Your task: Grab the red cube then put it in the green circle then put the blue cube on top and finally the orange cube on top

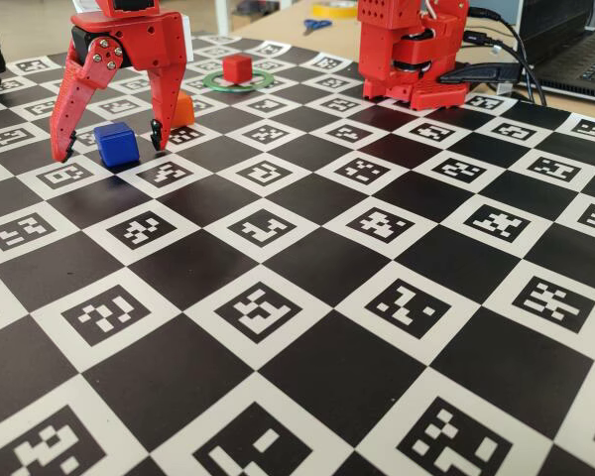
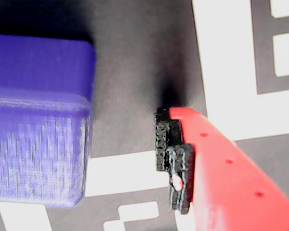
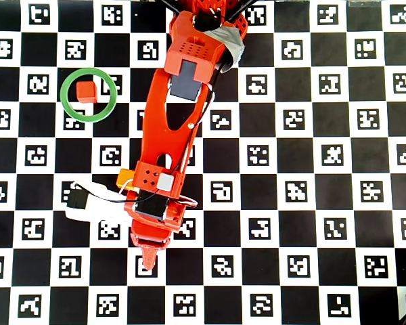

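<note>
Risk: the pincer point(image 1: 107, 147) could close off-centre, since the blue cube point(image 1: 115, 143) sits nearer one finger and may twist or skid away.
Board point(image 1: 307, 297): the red cube point(image 1: 237, 67) lies inside the green circle point(image 1: 237, 80) toward the far edge.
Pincer: wide open, straddling the blue cube, holding nothing; the black fingertip point(image 2: 173, 159) stands apart from it.
Orange cube point(image 1: 182, 109): just behind one finger, liable to be nudged.

The checkered marker-printed counter point(image 1: 307, 297) is seen low from the front and straight down from overhead. The small matte deep-blue plastic cube point(image 2: 38, 120) is viewed very closely from the wrist.
</note>
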